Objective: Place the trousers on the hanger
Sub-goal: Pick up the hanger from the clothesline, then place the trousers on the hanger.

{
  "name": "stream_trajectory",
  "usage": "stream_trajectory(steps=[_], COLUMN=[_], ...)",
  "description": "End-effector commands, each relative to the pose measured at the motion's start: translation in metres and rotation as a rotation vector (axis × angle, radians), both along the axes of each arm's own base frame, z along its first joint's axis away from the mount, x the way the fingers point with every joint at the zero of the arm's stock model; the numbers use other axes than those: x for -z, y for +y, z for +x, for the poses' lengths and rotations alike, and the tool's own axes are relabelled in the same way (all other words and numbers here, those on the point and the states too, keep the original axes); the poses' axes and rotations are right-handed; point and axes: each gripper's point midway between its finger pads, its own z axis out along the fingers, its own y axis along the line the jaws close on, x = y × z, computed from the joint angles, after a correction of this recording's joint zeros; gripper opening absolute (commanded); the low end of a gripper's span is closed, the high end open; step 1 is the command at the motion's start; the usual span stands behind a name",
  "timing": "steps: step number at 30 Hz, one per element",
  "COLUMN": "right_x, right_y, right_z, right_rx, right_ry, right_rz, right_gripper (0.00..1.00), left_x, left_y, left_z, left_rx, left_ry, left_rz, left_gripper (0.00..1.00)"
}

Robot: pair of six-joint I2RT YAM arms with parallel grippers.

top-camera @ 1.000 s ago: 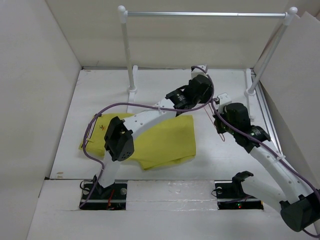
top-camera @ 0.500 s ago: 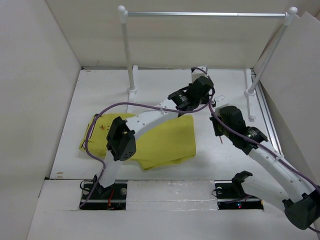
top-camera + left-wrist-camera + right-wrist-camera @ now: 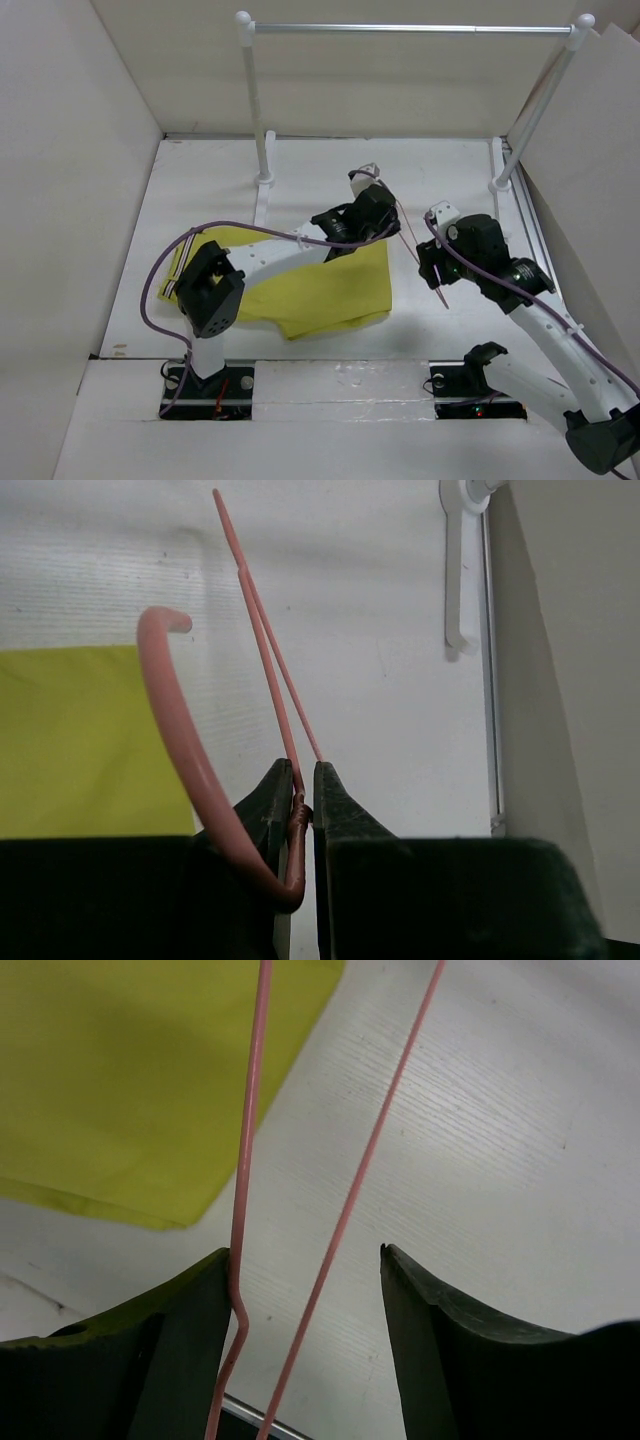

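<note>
The yellow trousers [image 3: 320,285] lie folded flat on the table, left of centre, partly under my left arm. My left gripper [image 3: 378,200] hovers by their far right corner, shut on the twisted neck of the pink wire hanger [image 3: 175,720]. The hook curls left over the trousers [image 3: 90,740], and the left gripper [image 3: 303,770] pinches just below it. The hanger [image 3: 441,296] slants down to the right toward my right gripper [image 3: 432,262]. The right gripper [image 3: 305,1250] is open. Two hanger wires [image 3: 250,1130] pass between its fingers, one lying against the left finger, with the trousers [image 3: 130,1070] beyond.
A stand with white posts and a silver rail [image 3: 400,28] spans the back of the table; its right foot [image 3: 457,570] lies near the right wall. Pale walls enclose the table on the left, back and right.
My right gripper has opened and let go of the hanger. My left gripper has shut on the hanger's neck and drawn it nearer and leftward, toward the trousers.
</note>
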Motion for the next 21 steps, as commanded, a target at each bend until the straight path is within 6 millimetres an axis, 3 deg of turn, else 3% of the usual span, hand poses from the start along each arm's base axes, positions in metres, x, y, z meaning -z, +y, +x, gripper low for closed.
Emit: stream_trajectory(steps=[1, 3, 4, 7, 12, 15, 16, 17, 19, 20, 21], right_x=[-0.041, -0.043, -0.045, -0.053, -0.053, -0.045, -0.028, -0.032, -0.016, -0.002, 0.004], right_y=[0.015, 0.029, 0.035, 0.05, 0.069, 0.064, 0.059, 0.063, 0.069, 0.071, 0.071], right_z=[0.01, 0.012, 0.011, 0.008, -0.007, -0.005, -0.003, 0.005, 0.009, 0.017, 0.02], right_rx=[-0.106, -0.186, -0.225, -0.322, -0.465, -0.431, -0.401, -0.398, -0.374, -0.36, -0.344], right_ry=[-0.109, -0.129, -0.133, -0.116, -0.075, -0.065, -0.049, -0.1, -0.071, -0.074, -0.065], right_rz=[0.066, 0.116, 0.133, 0.191, 0.247, 0.233, 0.218, 0.241, 0.301, 0.323, 0.343], right_gripper=[0.65, 0.62, 0.62, 0.69, 0.77, 0.73, 0.68, 0.49, 0.22, 0.01, 0.0], left_x=[-0.023, -0.015, -0.002, 0.025, 0.042, 0.044, 0.049, 0.049, 0.052, 0.056, 0.06], left_y=[0.004, 0.008, 0.012, 0.013, 0.011, 0.011, 0.015, 0.015, 0.019, 0.023, 0.026], left_z=[-0.022, -0.025, -0.028, -0.041, -0.052, -0.055, -0.056, -0.06, -0.065, -0.067, -0.066], left_rx=[0.01, -0.014, -0.013, -0.006, -0.019, -0.044, -0.057, -0.067, -0.092, -0.117, -0.136], left_ry=[0.006, 0.032, 0.04, 0.07, 0.1, 0.116, 0.125, 0.12, 0.129, 0.13, 0.132], left_rz=[-0.099, -0.122, -0.111, -0.062, -0.046, -0.048, -0.043, -0.045, -0.049, -0.031, -0.027], left_gripper=[0.0, 0.0, 0.0, 0.0, 0.0, 0.0, 0.0, 0.0, 0.0, 0.0, 0.0])
